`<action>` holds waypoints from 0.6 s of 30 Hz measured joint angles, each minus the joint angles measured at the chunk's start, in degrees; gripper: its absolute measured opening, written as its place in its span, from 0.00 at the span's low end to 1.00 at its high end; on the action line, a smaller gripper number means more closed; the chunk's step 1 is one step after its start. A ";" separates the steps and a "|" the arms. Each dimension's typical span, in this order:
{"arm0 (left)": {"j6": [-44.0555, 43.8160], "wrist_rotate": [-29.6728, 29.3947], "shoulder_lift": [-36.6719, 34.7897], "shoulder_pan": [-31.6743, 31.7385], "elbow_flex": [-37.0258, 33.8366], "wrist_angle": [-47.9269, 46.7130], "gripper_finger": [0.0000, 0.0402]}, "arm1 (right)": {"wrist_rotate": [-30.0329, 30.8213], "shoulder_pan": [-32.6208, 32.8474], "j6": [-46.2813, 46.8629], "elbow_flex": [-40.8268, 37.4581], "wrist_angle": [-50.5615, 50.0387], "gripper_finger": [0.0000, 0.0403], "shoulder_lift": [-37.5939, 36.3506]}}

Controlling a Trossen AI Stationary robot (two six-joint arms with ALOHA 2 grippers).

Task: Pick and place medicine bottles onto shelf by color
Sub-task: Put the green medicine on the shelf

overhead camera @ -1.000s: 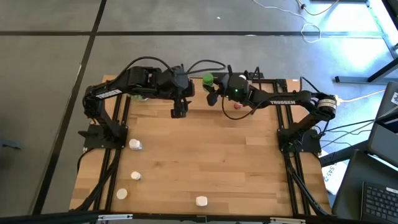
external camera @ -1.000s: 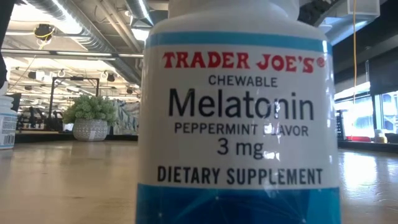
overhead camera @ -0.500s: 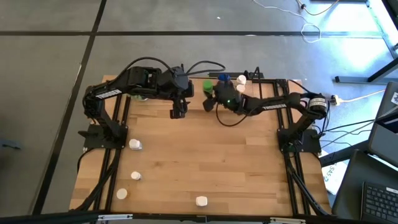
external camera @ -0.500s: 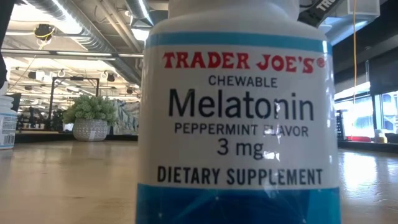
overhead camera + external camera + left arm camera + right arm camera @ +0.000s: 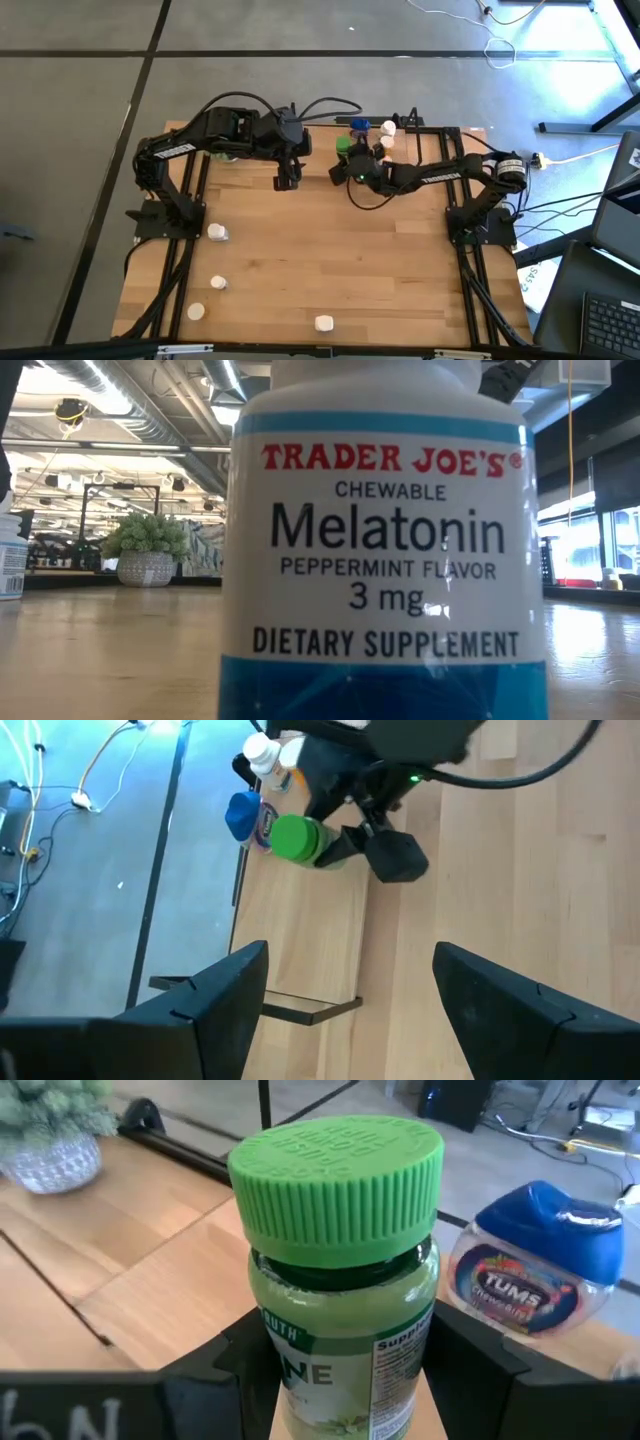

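- Closest to the low camera stands a white-and-blue melatonin bottle (image 5: 385,550), so near that it hides most of the worktop (image 5: 110,650) behind it; from above it is likely the white cap at the near edge (image 5: 323,323).
- Farther in, 3 more white-capped bottles (image 5: 217,232) stand apart on the left half of the worktop, untouched.
- Toward the far side, the left gripper (image 5: 288,181) hangs over bare wood with its jaws spread and nothing between them.
- Beside it, the right gripper (image 5: 342,172) has its jaws closed on the body of a green bottle (image 5: 345,1270), which stands upright with its ribbed green cap clear above them.
- Just beyond, on the shelf (image 5: 310,950), a blue Tums bottle (image 5: 535,1260) sits, with 2 white-capped bottles (image 5: 265,755) farther along.
- Judging by its look, the green bottle is rigid plastic, light, with a glossy label that could slip; holding low on the body under the cap, as now, seems the safest grip, and it must be set down level or it may topple against the blue one.
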 joint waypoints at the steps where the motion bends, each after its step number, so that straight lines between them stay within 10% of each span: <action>1: -0.02 0.00 0.00 0.01 0.00 -0.01 0.69 | 1.55 0.58 1.20 0.00 -0.15 0.50 0.00; 18: 0.27 0.00 0.04 0.02 0.00 -3.48 0.69 | 11.36 4.82 17.56 0.00 -11.26 0.50 0.87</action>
